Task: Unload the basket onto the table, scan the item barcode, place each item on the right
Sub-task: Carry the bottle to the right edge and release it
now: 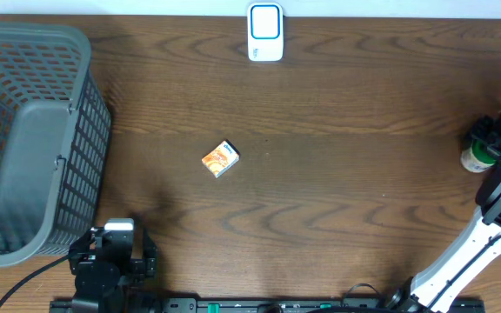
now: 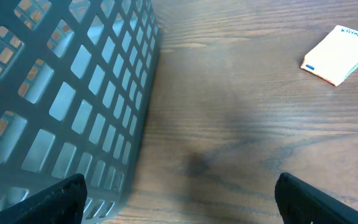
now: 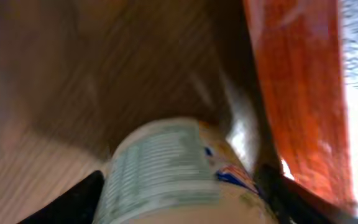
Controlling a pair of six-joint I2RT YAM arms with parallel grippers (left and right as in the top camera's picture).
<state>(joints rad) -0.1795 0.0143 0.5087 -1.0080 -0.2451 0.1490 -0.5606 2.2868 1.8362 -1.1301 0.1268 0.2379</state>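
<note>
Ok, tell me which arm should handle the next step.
Right, probably: the right tool has the jar between its fingers, grip unclear. The left tool sits open and empty beside the basket, far from the small box.

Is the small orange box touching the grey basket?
Apart. The overhead view shows a wide strip of bare table between the small orange box and the grey basket.
</note>
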